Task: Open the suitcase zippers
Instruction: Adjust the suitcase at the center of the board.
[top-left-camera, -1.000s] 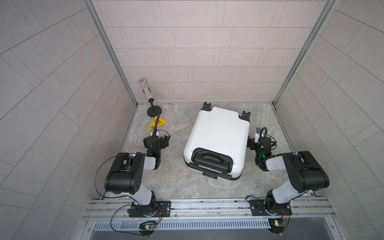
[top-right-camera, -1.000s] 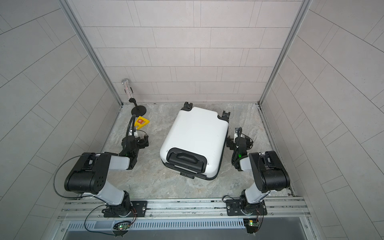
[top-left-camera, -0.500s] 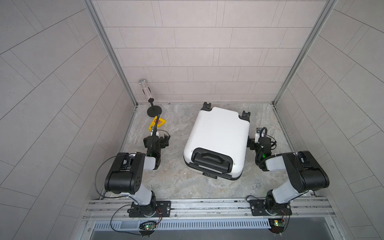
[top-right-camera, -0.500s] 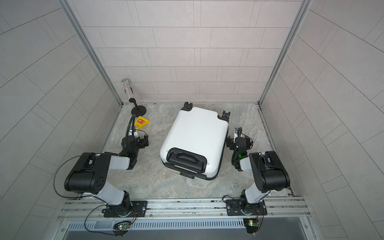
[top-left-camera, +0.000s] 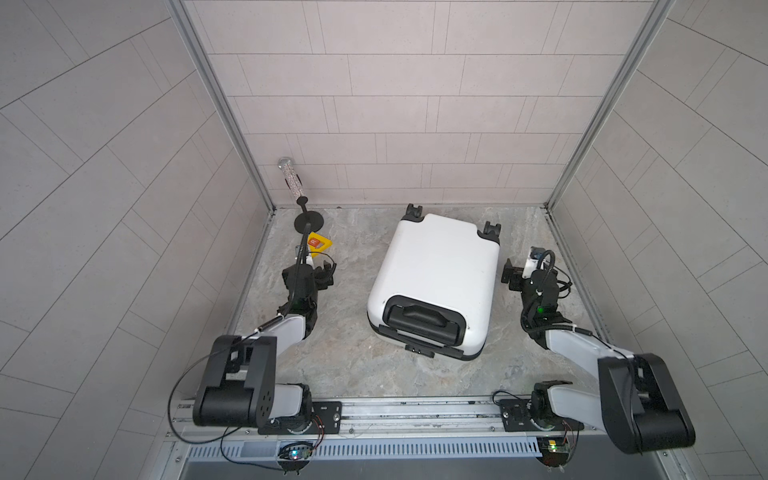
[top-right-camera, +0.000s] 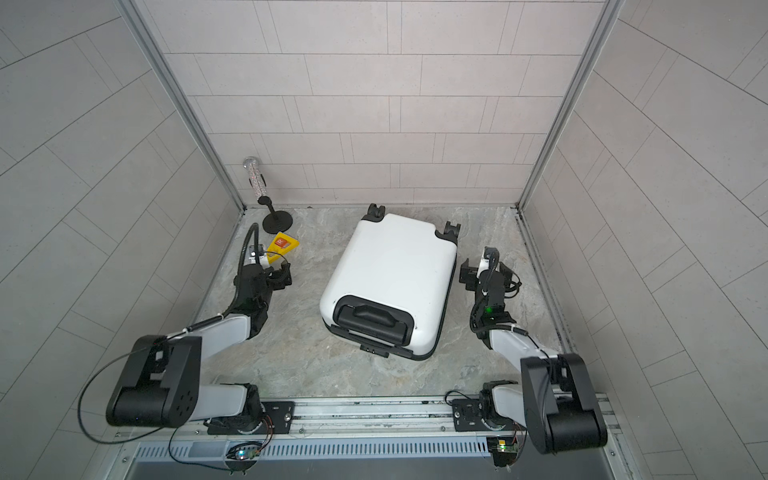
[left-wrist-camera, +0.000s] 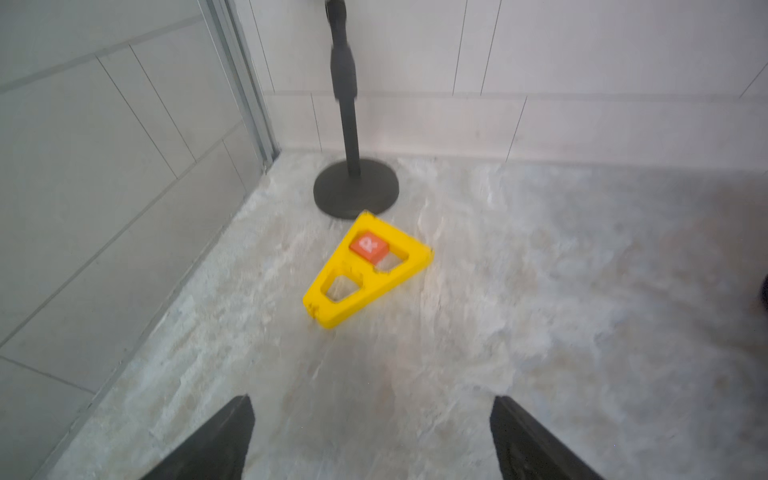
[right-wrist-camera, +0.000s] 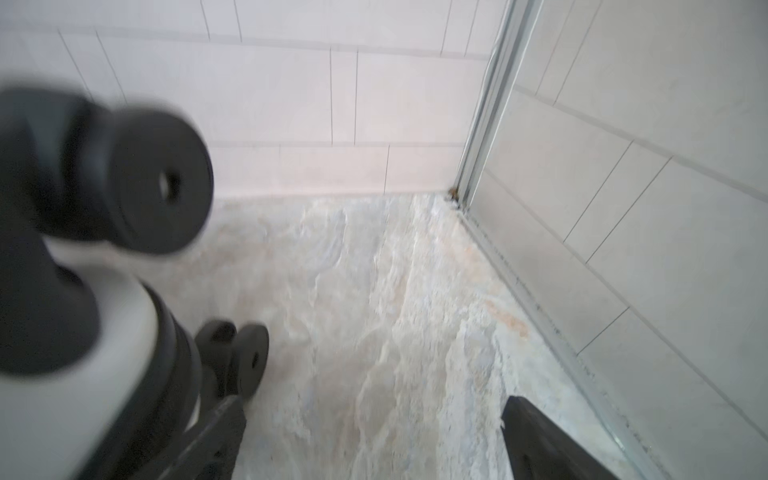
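Left wrist view: my left hand (left-wrist-camera: 370, 401) gapes empty, open tabletop (left-wrist-camera: 540, 332) ahead up to the yellow holder (left-wrist-camera: 332, 311) with its orange block (left-wrist-camera: 369, 246). My right hand (right-wrist-camera: 372, 415), equally wide and empty, flanks the closed suitcase (top-left-camera: 436, 266) mid-tabletop.

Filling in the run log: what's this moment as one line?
suitcase: flat, shut | zippers: untouched | left gripper: jaws open, empty | right gripper: jaws open, empty, beside suitcase

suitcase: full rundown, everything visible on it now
The suitcase is a small glossy white hard shell, closed, lying flat and slightly skewed on the marbled table. Its black wheels point to the back wall, and the black handle recess sits at the near end. A dark zipper band rings its side. Nothing else clearly touches it.
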